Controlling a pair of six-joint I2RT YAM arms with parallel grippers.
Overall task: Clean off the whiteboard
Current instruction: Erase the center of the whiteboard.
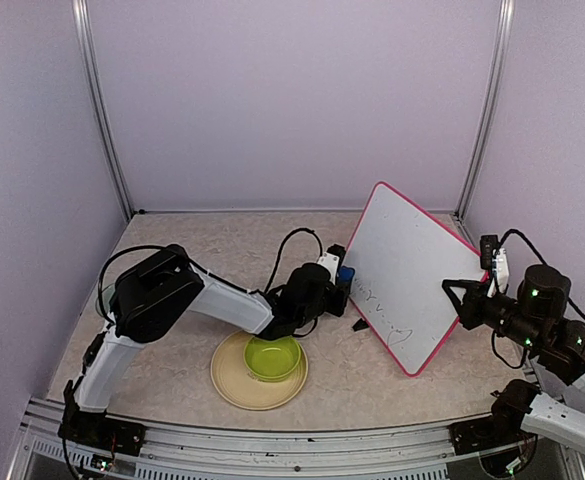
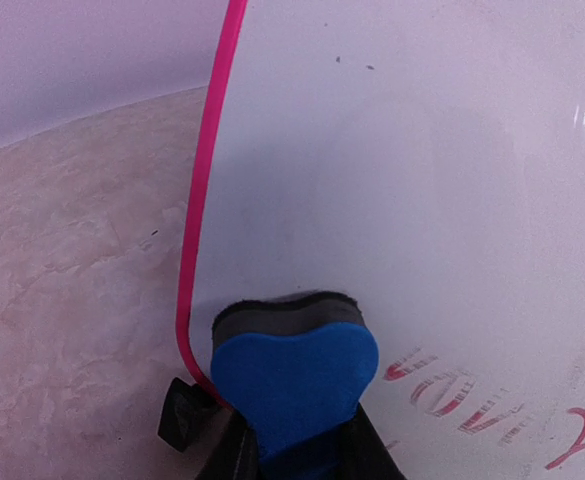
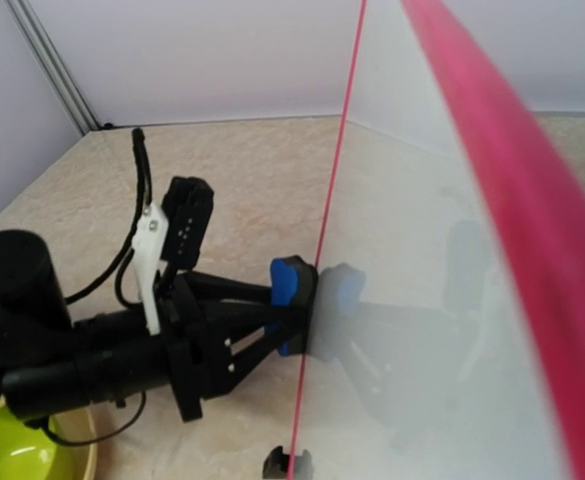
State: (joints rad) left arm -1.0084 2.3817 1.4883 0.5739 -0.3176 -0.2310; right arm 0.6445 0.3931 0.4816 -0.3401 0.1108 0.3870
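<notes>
Tabletop (image 1: 362, 385): left fingers (image 3: 234, 290) tight on eraser (image 2: 292, 385), right fingers (image 1: 469, 300) on whiteboard (image 1: 412, 260); lettering (image 2: 452, 390) red close-up.

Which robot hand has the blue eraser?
The left gripper: it presses the blue eraser against the whiteboard. The right gripper holds no eraser, only the board's pink frame.
</notes>
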